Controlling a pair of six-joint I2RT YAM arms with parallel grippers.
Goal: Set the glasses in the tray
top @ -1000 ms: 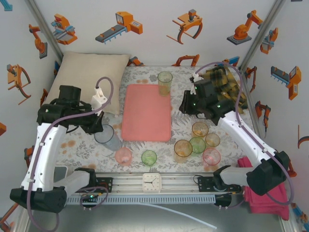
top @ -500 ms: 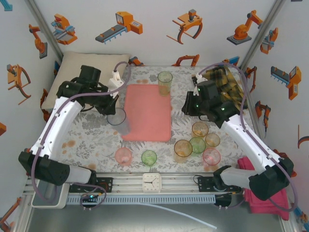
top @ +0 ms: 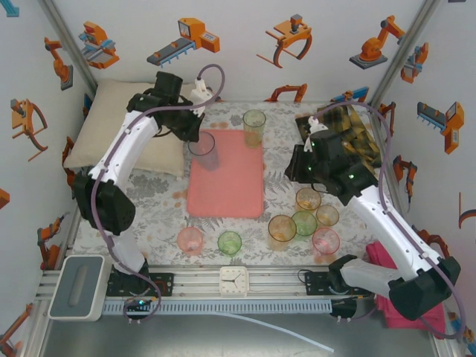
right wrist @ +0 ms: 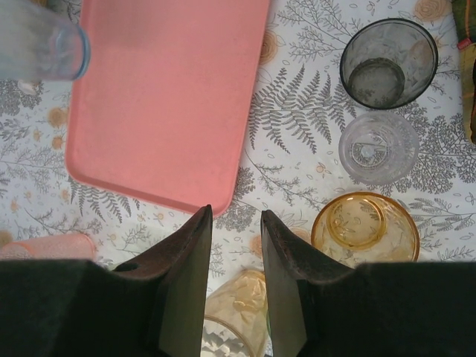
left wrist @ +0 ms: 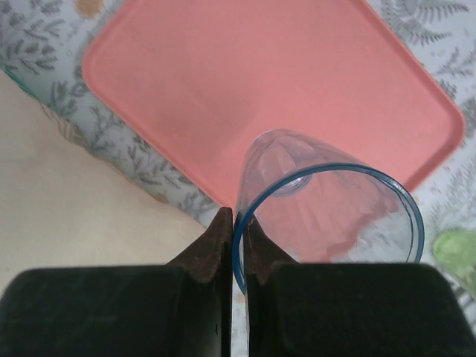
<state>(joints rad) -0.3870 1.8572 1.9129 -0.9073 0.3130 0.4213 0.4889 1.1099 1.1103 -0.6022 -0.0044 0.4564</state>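
My left gripper (top: 195,138) is shut on the rim of a blue-tinted glass (top: 204,152) and holds it above the far left part of the salmon-pink tray (top: 225,186). In the left wrist view the fingertips (left wrist: 239,223) pinch the blue rim, with the glass (left wrist: 327,201) over the tray (left wrist: 223,89). My right gripper (top: 297,167) hangs open and empty right of the tray (right wrist: 163,97), its fingers (right wrist: 236,216) above an orange glass (right wrist: 238,312). Several glasses (top: 303,222) cluster at the right. A pink one (top: 190,239) and a green one (top: 229,242) stand in front. A green glass (top: 254,126) stands at the tray's far right corner.
A cream pillow (top: 126,119) lies left of the tray, a plaid cloth (top: 349,126) at the back right and a magenta cloth (top: 405,297) at the near right. A smoky glass (right wrist: 388,63) and a clear one (right wrist: 379,147) stand right of the tray.
My left arm has carried the blue glass level from left of the tray to above the tray's far left part. The right arm has barely shifted.
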